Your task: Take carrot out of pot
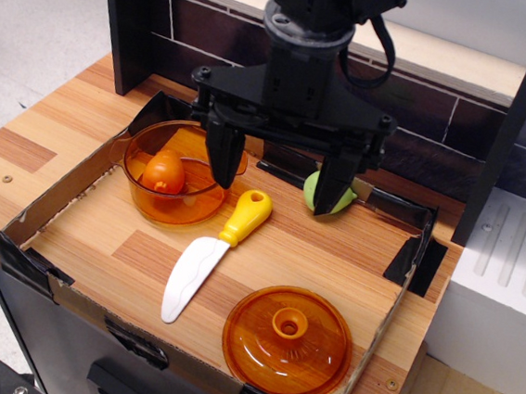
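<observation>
The carrot (164,171), a small rounded orange-red toy, sits inside the translucent orange pot (144,195) at the back left of the cardboard tray. My gripper (277,174) hangs open above the tray, just right of the pot. Its left finger (221,159) overlaps the pot's right rim in the image; its right finger (334,184) stands in front of the pale green pear-shaped toy. Nothing is between the jaws.
A toy knife (208,260) with a yellow handle and white blade lies mid-tray. The domed orange lid (287,342) with a knob lies at the front right. The green pear toy (316,192) sits at the back. Low cardboard tray walls (46,269) surround all. A dark tiled wall stands behind.
</observation>
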`<state>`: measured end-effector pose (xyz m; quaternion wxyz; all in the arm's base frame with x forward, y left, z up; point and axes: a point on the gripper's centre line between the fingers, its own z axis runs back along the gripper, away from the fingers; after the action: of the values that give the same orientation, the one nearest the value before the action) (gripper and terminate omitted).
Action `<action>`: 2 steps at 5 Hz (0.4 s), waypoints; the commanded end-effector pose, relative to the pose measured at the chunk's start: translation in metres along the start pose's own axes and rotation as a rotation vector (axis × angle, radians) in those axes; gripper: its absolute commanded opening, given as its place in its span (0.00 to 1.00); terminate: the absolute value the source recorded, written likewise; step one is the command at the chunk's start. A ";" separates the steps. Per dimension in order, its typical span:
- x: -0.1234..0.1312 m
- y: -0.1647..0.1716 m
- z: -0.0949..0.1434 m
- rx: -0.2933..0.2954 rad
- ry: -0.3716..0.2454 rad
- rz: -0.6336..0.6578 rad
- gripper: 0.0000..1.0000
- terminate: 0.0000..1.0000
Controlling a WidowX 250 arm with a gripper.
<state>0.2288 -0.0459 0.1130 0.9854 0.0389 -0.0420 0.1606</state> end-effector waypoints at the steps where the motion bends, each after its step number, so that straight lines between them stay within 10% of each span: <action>1: 0.000 0.000 0.000 0.000 0.000 0.000 1.00 0.00; 2: 0.011 0.013 0.011 -0.065 -0.029 0.076 1.00 0.00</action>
<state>0.2299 -0.0303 0.1162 0.9789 0.0111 -0.0390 0.2003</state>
